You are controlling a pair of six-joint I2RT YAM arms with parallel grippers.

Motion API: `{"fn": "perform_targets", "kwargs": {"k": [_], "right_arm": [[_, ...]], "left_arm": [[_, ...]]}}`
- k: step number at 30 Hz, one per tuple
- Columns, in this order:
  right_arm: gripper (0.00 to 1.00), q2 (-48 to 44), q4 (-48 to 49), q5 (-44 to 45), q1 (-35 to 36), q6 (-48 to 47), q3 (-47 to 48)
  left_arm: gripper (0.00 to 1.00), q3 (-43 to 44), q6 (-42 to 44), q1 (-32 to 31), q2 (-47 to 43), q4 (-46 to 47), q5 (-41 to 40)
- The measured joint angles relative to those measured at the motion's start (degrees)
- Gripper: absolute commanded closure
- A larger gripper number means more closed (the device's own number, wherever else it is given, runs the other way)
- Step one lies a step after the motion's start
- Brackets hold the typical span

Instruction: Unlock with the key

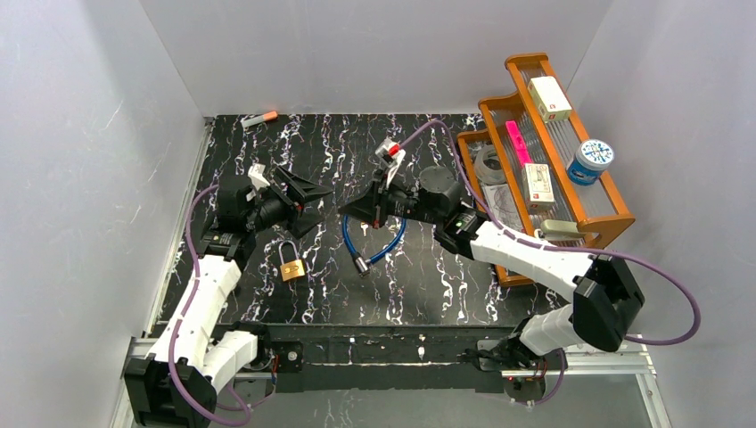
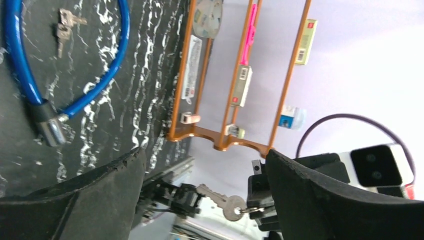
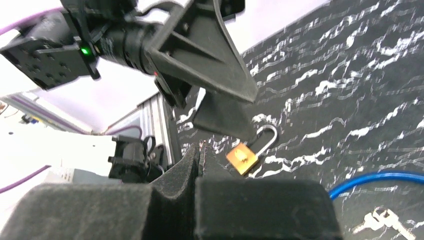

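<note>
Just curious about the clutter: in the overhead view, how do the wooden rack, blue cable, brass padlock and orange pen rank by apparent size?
1. wooden rack
2. blue cable
3. brass padlock and orange pen: about alike, so not ranked; the pen lies farther back.

Robotics lab test cell, where white panel walls [image 1: 357, 53] enclose a black marbled tabletop [image 1: 428, 285], an aluminium rail [image 1: 615, 361] lines the bottom edge and an orange wooden rack [image 1: 613, 220] stands at upper right.

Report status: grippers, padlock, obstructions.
Left gripper open, near padlock. Right gripper shut on key. Padlock lying on table, ungripped. Blue cable lock beside it, apart.
</note>
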Motion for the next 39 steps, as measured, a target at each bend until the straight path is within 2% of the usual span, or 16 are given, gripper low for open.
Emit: {"fn": "perform_targets", "kwargs": {"k": [3, 10, 16, 20, 23, 34, 39], "right_arm": [[0.99, -1.0, 3.0, 1.2, 0.0, 0.0, -0.1], [0.99, -0.3, 7.2, 1.7, 0.0, 0.5, -0.1], [0.99, 0.6, 9.5, 1.4, 0.0, 0.2, -0.1], [0.99, 3.0, 10.8, -0.2, 0.0, -0.9, 0.0], [0.99, 5.2, 10.6, -1.8, 0.0, -1.6, 0.0], [0.99, 7.4, 9.8, -4.8, 0.0, -3.2, 0.1], [0.99, 7.4, 9.2, -4.8, 0.0, -3.5, 0.1]], "left_arm": [[0.05, -0.5, -5.5, 0.0, -0.2, 0.9, 0.8], [0.02, -8.8, -19.0, 0.0, -2.0, 7.9, 2.3], [0.02, -16.9, -34.2, -0.3, -2.0, 20.0, 4.5], [0.15, -23.2, -43.3, -1.1, -2.5, 27.8, 4.3], [0.23, -25.3, -46.7, -1.4, -2.8, 31.2, 4.1], [0.73, -25.6, -49.6, -1.4, -2.9, 36.4, 3.7], [0.84, -25.6, -49.7, -1.4, -2.9, 36.5, 3.7]]}}
